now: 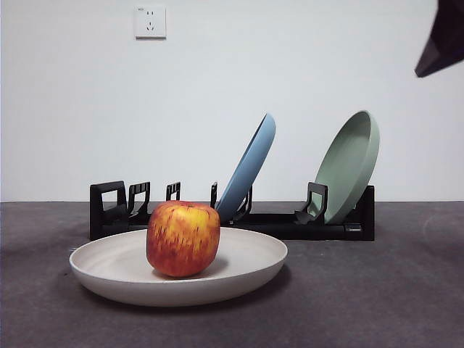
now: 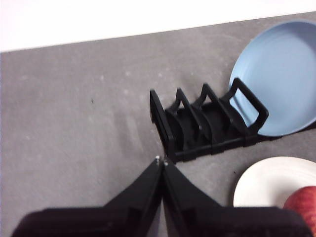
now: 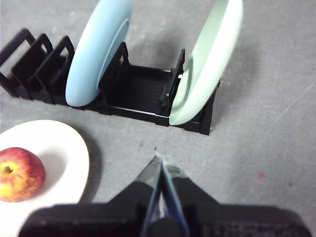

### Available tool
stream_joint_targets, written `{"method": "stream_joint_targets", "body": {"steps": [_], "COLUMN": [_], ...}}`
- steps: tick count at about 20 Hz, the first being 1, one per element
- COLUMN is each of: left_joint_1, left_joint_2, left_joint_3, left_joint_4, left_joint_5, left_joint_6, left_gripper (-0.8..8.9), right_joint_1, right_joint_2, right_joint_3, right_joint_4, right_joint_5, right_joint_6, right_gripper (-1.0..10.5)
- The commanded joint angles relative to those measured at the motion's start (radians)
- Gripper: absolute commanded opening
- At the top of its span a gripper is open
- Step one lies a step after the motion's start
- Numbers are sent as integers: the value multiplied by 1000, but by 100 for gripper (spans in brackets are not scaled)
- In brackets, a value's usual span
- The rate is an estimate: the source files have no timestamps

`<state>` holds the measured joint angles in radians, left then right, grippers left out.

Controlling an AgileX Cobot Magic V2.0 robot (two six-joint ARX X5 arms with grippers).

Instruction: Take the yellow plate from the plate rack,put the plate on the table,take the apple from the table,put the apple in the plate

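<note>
Left tool (image 2: 162, 162): jaws pressed together, holding nothing, hanging above bare counter (image 2: 74, 123) just off the looped end of the plate rack (image 2: 207, 123).
Right tool (image 3: 160, 163): jaws together as well, empty, above the counter on the near side of the plate rack, closest to the sage-green plate (image 3: 207, 59).
Apple (image 1: 183, 238): sits upright in the yellow plate (image 1: 109, 264), a little off its middle, toward the side under the rack's empty slots.
Yellow plate, place: flat on the counter, just in front of the plate rack, apart from it.
Task, my judgement: both steps look done; I have only to pull the arms clear.
Risk one: the apple rests free on a shallow dish, so a knock to the rim could roll it off.
Risk two: the blue plate (image 1: 250, 170) and the sage-green plate lean steeply in the rack; a careless sweep by my right arm could tip them.
Hidden: the front view shows only one black tip at a top corner, and it is the right tool's.
Cut off: each wrist view shows just part of the yellow plate; the left one clips the apple.
Unclear: how firmly the two racked plates are seated in their slots.
</note>
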<state>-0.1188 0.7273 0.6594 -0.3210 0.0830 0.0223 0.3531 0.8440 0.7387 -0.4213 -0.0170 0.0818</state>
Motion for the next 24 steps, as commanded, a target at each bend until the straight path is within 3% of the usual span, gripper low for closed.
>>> {"method": "stream_joint_targets", "body": {"steps": [1,7,12,21,23,24], "left_joint_1": [3,3,3,-4,-4,-4], "left_joint_2": [-48,-130,-121,-132,-218,-259], "left_joint_3": [-103,-208,-208,-208,-208,-208], "left_joint_4": [64,118,91,76,42,19], "left_joint_5": [1,1,0,-2,-55,-58], "left_joint_6": [-57,-87,-108,-105,24,36], "left_gripper": [-9,-9,-3,-3,-3,-3], "right_joint_1": [3,3,2,1,2,1], "right_joint_2": [-109,-287,-278,-277,-277,-277], "right_joint_3": [-112,-209,-208,-208,-208,-208], "right_joint_4": [60,76,103,95,95,95], "right_joint_5": [29,53,49,50,50,50], "right_joint_6": [43,61,209,209,208,209], "right_gripper": [-17,-16,1,1,1,1]}}
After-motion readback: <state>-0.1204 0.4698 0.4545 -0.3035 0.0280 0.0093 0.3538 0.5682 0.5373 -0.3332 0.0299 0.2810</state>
